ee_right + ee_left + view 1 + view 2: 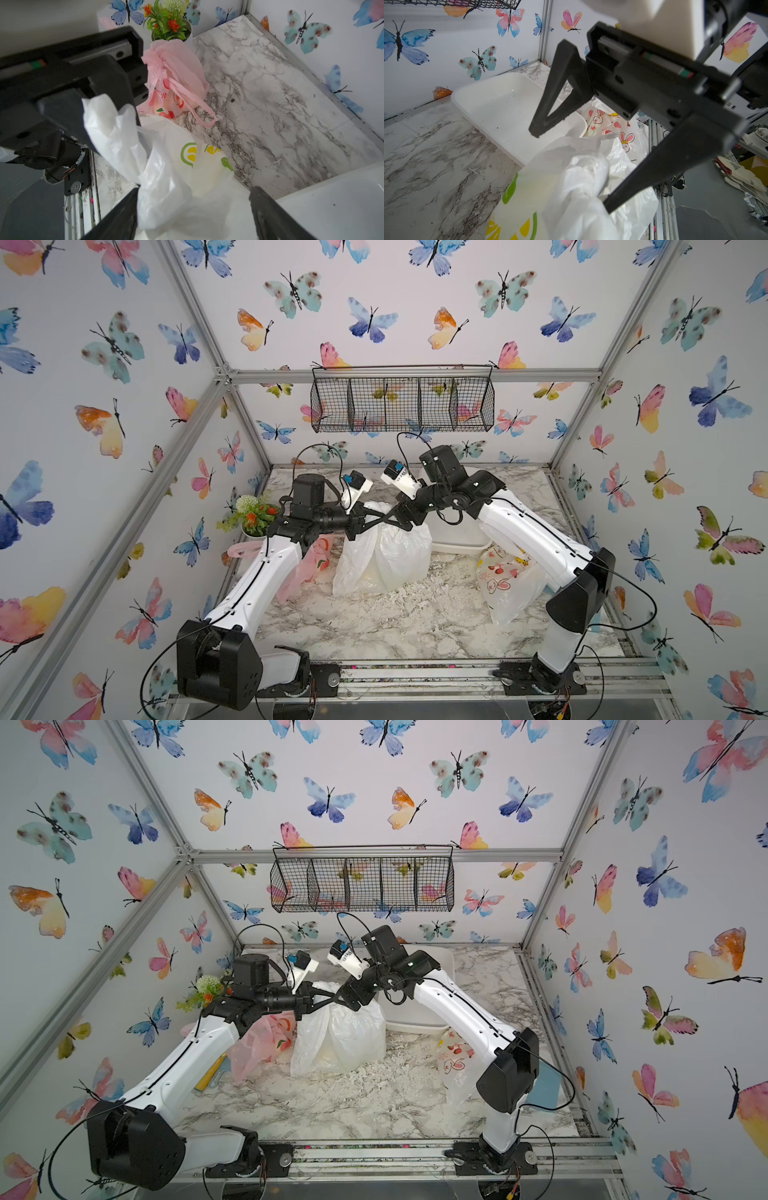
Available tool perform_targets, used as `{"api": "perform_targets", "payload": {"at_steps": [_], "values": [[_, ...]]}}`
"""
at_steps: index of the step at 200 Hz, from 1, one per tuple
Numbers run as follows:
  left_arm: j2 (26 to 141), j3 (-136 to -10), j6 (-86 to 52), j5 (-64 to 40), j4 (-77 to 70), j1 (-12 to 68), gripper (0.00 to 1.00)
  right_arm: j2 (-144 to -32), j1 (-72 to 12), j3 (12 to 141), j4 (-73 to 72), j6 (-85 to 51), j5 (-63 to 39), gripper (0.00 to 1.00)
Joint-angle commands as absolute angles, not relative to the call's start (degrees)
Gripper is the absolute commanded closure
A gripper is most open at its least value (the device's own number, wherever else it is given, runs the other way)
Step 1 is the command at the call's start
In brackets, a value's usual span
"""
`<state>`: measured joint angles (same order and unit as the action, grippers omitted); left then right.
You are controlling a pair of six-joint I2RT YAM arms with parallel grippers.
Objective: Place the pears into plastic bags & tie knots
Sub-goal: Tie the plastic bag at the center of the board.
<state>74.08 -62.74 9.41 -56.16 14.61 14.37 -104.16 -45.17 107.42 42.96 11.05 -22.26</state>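
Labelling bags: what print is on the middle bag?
Middle bag: yellow lemon slices, right wrist view.

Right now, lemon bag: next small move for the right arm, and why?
Probably close the right gripper on the handle strip between its open jaws: the left gripper pinches that strip's upper end, and the lemon bag shows no finished knot.

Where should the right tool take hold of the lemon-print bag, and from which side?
Probably on the gathered white handle strip, from above, the open right tool astride it. The strip rises from the lemon-print bag as a narrow twisted bunch, held up by the shut left tool.
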Motion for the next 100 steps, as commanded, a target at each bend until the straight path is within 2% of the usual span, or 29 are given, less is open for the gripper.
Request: {"api": "perform_targets", "payload": {"at_steps": [1,53,100], "values": [[72.3,-62.3,10.6,-56.4,13.7,14.6,0.95,-104.1,-45.8,107.0,46.5,12.5,-23.0,0.16],[72.1,-62.3,11.3,-57.5,13.7,14.8,0.94,-102.9,-45.7,104.8,46.0,12.7,-22.1,0.27],[71.4,-62.3,11.4,-57.9,13.6,15.1,0.93,-104.3,-45.7,105.2,46.2,12.9,-22.7,0.57]]}}
